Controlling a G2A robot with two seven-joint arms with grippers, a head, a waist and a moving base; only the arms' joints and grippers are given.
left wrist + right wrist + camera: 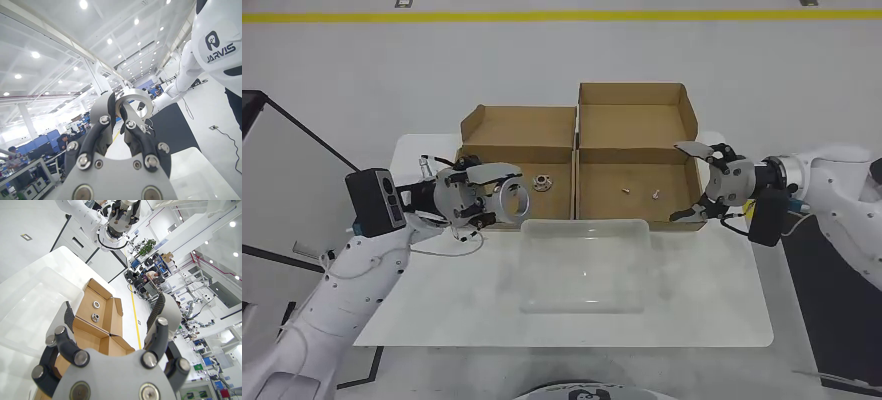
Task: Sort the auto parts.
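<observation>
My left gripper [118, 106] is shut on a wide metal ring [139, 100]. In the top view that ring [510, 202] hangs over the near half of the left cardboard box [517, 128], in the left gripper [482, 197]. A flanged metal hub [542, 182] lies on that box's floor. From the right wrist I see the hub [95, 316] with a second ring [96, 304] lying beside it. Two small screws [624, 187] rest in the right box [602, 172]. My right gripper [679, 182] stands open at that box's right end, holding nothing.
A clear plastic tray [584, 226] sits on the white table [442, 300] just in front of the two boxes. The box flaps stand up along the back. A dark panel is beside the table's right edge.
</observation>
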